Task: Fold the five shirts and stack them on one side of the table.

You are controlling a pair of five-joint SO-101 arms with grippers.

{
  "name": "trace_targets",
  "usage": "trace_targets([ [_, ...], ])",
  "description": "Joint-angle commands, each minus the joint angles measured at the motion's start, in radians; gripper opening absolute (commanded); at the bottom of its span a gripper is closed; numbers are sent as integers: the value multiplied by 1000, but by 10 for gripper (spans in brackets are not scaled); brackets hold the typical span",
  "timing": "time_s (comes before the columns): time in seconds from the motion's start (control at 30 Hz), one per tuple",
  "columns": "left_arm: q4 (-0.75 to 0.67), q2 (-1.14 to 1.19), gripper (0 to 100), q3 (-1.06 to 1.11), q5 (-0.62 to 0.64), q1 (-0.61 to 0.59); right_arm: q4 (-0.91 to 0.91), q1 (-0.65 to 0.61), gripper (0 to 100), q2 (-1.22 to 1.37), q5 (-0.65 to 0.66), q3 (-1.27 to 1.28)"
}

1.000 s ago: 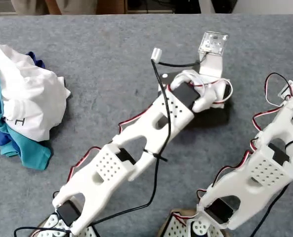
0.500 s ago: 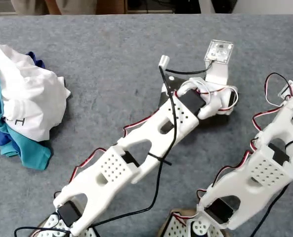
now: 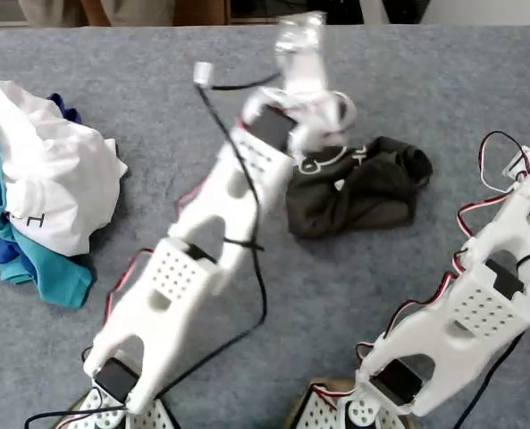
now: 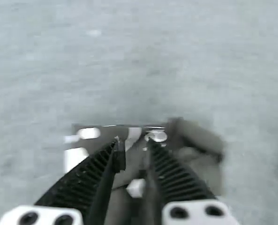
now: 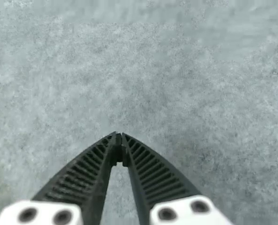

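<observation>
Left wrist view is motion-smeared; I can't tell what the shapes past the left gripper (image 4: pixel 133 143) are. In the high view the left arm (image 3: pixel 202 241) blurs toward its tip and hides one side of the dark shirt (image 3: pixel 372 188). Frame edges clip the shirt pile (image 3: pixel 50 179) and right arm (image 3: pixel 479 304); the lower shirts are mostly buried.
</observation>
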Motion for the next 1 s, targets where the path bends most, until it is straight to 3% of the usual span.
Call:
trace_targets([
  [0.0, 138, -48, 19, -48, -11, -29, 227, -82, 6, -44, 141, -117],
  [0.13, 239, -24, 19, -54, -41, 14, 611, -176, 9, -116, 316, -323],
  [0.27, 249, 33, 19, -57, -75, 32, 921, -321, 9, -127, 532, -559],
  [0.37, 238, 65, 19, -58, -74, 9, 1074, -417, 9, -87, 615, -667],
  [0.63, 64, 174, 19, -57, 2, -3, 1071, -440, 5, 134, 623, -777],
  [0.97, -9, 302, 19, -57, 26, -34, 755, -325, 5, 453, 623, -1012],
])
